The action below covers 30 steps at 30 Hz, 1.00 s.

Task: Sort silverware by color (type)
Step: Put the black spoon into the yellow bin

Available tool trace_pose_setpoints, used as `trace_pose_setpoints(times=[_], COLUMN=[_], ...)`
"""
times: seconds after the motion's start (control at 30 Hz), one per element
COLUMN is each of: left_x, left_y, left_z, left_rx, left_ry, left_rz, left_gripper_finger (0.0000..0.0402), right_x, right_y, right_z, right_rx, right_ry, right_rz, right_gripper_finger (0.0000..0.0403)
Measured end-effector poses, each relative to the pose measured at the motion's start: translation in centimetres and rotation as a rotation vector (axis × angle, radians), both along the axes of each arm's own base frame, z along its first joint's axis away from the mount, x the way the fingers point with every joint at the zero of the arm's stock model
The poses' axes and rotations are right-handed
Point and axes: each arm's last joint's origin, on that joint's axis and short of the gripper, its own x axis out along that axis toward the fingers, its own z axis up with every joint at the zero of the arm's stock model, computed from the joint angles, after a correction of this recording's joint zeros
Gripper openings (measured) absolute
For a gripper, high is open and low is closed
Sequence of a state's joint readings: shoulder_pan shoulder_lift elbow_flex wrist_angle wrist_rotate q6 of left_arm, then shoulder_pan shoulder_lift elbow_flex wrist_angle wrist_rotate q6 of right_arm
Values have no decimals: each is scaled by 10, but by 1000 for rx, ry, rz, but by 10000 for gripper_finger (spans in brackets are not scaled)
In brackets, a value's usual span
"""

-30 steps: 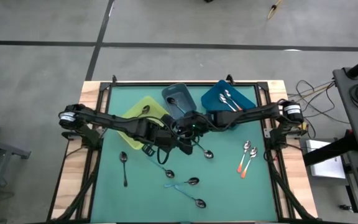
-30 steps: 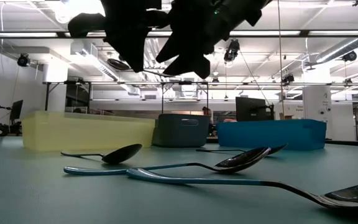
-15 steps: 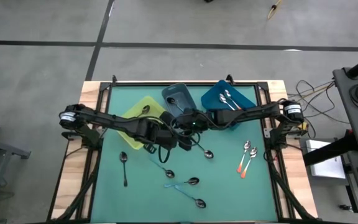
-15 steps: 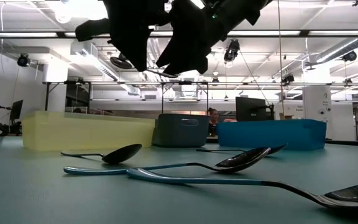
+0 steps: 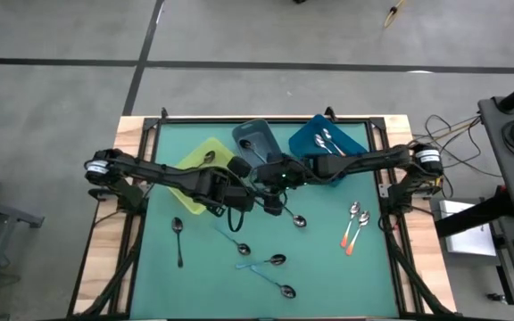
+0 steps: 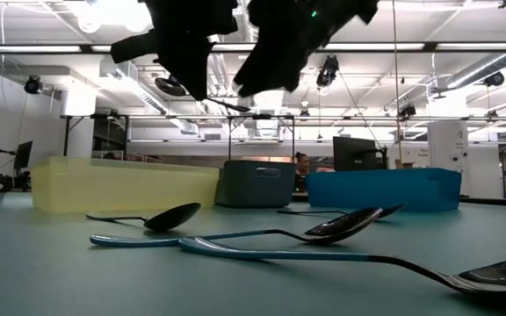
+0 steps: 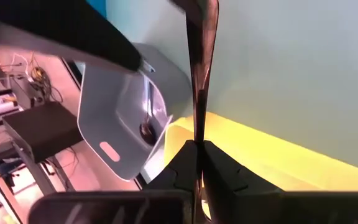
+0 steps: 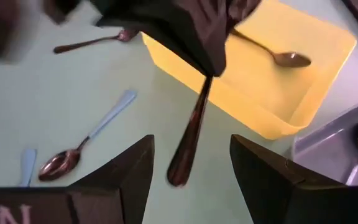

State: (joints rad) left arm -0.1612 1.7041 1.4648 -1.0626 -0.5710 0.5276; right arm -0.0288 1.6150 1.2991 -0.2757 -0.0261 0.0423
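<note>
Green table mat (image 5: 328, 267) fills the middle of the high view. Near its centre, the left gripper (image 7: 199, 149) is closed on a thin dark-handled metal spoon (image 8: 190, 137), held above the mat beside the yellow plastic bin (image 5: 199, 159). The right gripper (image 8: 191, 163) stands half open and empty just beside it. Other spoons (image 5: 275, 260) lie scattered lower in the frame.
</note>
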Motion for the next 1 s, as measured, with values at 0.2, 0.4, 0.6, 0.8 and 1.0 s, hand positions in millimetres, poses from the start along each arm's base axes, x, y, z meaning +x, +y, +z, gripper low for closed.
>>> trace_pose_setpoints(times=[0.2,0.4,0.6,0.8,1.0], left_x=[-16,-40,-36,-19,-8], left_y=[2,6,5,2,2], left_z=[16,29,12,-6,-12], left_rx=[-24,-51,-53,-39,33], left_ry=[-67,-161,-201,-261,-267], left_rz=[28,55,32,-26,-27], left_gripper_finger=[0,0,0,0,0], right_x=[-27,-60,-68,-53,-31], right_y=[1,1,0,-1,0], right_z=[16,7,-17,-33,-39], right_rx=[-29,8,92,142,175], right_ry=[5,-89,-290,-304,-272], right_rz=[23,-24,-93,-122,-77], right_gripper_finger=[192,192,192,192,192])
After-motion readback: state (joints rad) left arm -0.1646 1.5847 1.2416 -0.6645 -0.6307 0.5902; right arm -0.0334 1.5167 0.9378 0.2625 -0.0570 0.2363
